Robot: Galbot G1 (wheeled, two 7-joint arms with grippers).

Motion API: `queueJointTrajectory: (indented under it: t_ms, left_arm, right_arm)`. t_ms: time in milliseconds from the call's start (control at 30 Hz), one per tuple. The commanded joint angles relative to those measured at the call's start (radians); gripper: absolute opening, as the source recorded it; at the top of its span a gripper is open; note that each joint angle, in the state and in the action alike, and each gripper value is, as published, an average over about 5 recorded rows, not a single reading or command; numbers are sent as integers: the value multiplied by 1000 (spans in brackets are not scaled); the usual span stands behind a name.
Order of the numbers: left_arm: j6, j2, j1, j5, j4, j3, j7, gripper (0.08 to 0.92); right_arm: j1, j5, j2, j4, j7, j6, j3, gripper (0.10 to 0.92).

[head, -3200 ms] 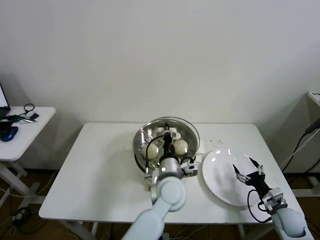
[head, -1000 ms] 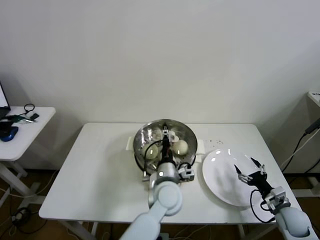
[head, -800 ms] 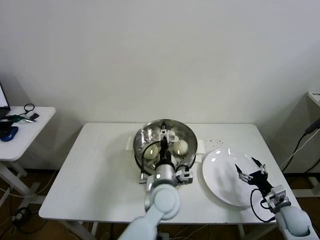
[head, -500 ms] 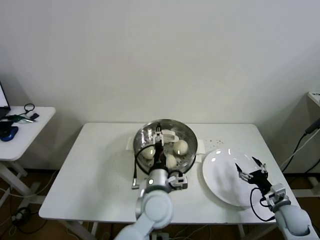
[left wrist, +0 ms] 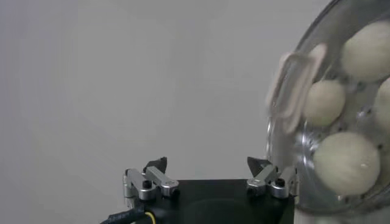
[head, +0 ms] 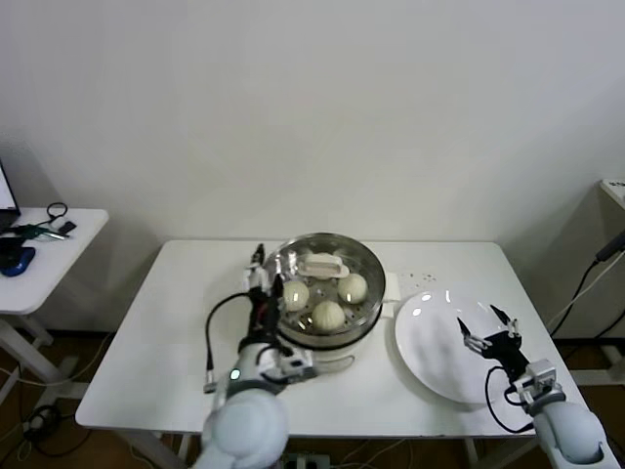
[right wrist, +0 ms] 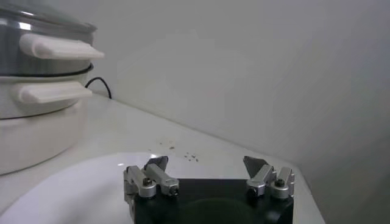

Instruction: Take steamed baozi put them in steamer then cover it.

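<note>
Since the earlier frame our left claw (head: pixel 262 269) has pulled off the middle of the steamer (head: pixel 363 318) and now sits just left of its rim at frame centre, fingers spread and holding nothing. We see the cover (head: pixel 322 256) resting on the steamer, its cream bar handle (head: pixel 322 263) near the far edge, with three baozi (head: pixel 329 314) showing through the glass; in the left wrist view a fourth bun appears under the lid too. Our right claw (head: pixel 487 338) hovers over the white plate (head: pixel 425 337) at lower right, also spread and empty. We judge the covering step is essentially done; the next move likely only calls for drawing the left arm clear of the worktop (head: pixel 186 342) without nudging the pot.
</note>
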Motion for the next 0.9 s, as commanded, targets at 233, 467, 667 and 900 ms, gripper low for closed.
queueJointTrajectory:
  t_ms: [233,467,667,900]
  left_arm:
    - [-612,12,358,-1137,-89,-588,-379,823]
    - [-758,-29,380,-1291,35,-661,-371,823]
    - [-794,-44,374,-1332,101,-662,-364,823]
    - [-799,-42,367,-1329,128,-652,-345,823]
  right_arm:
    - [-19,5,26,61,-6,3,15,823]
    - [-16,-5,60,55,-14,18,12,823]
    - [-23,-3,69,56,-16,37,12,823]
    - [-22,12,64,48,-13,44,20,823]
